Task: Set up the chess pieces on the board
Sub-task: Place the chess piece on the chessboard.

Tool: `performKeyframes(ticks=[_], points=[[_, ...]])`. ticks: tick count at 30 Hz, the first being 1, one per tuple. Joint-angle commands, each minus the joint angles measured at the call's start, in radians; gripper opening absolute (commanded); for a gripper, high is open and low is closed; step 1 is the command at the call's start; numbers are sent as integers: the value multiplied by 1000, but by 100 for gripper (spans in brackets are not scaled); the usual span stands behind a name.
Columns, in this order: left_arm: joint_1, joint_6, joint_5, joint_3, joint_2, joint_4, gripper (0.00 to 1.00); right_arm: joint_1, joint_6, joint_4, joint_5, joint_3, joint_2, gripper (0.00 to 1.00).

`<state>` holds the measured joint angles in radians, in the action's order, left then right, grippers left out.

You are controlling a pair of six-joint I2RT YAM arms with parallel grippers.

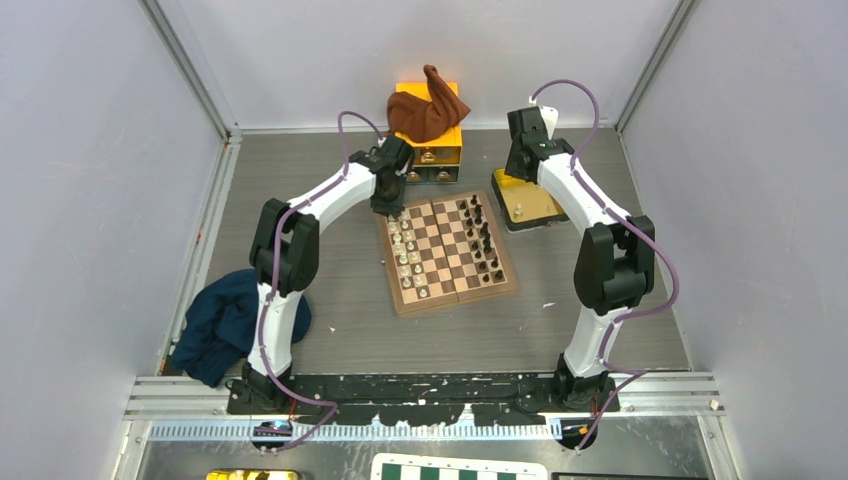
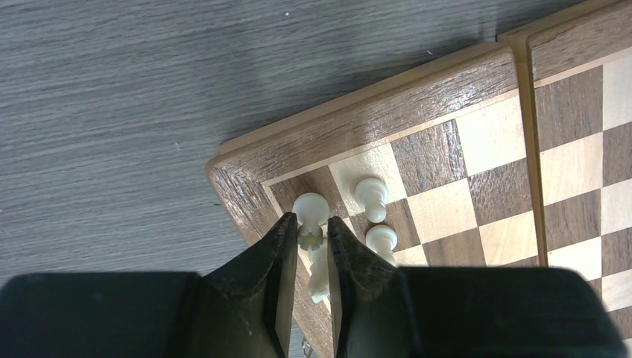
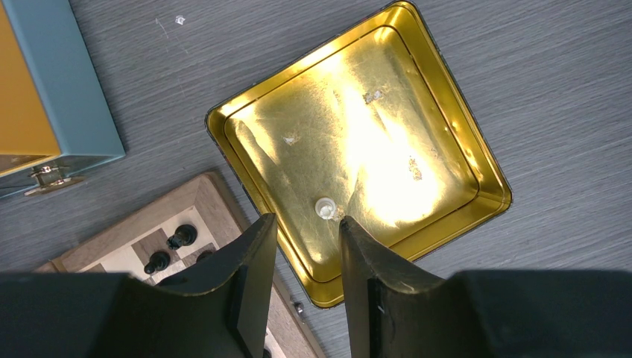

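At the board's [image 2: 358, 130] far-left corner | left gripper [image 2: 309, 222] hugs a cream piece [image 2: 311, 237] — grip unclear | right gripper [image 3: 307, 222] spread above the tray [image 3: 454, 127] — one stray piece [image 3: 324, 207] remaining | chess pieces [image 1: 405, 250] nearly all ranked

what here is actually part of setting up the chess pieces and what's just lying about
Job: board, white pieces, dark pieces, gold tray holding one white piece.
Lying about: yellow drawer box, brown cloth, blue cloth, green-and-white board.
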<state>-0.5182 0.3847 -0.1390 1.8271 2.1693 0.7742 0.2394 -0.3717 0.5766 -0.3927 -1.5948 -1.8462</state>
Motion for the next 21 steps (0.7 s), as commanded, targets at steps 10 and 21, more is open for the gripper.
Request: performKeyframes(ticks=[10, 21], points=[[4, 0, -24, 18, -22, -20, 31, 3, 4, -11, -16, -40, 4, 42], [4, -7, -49, 24, -57, -18, 32, 3, 14, -10, -25, -40, 5, 42]])
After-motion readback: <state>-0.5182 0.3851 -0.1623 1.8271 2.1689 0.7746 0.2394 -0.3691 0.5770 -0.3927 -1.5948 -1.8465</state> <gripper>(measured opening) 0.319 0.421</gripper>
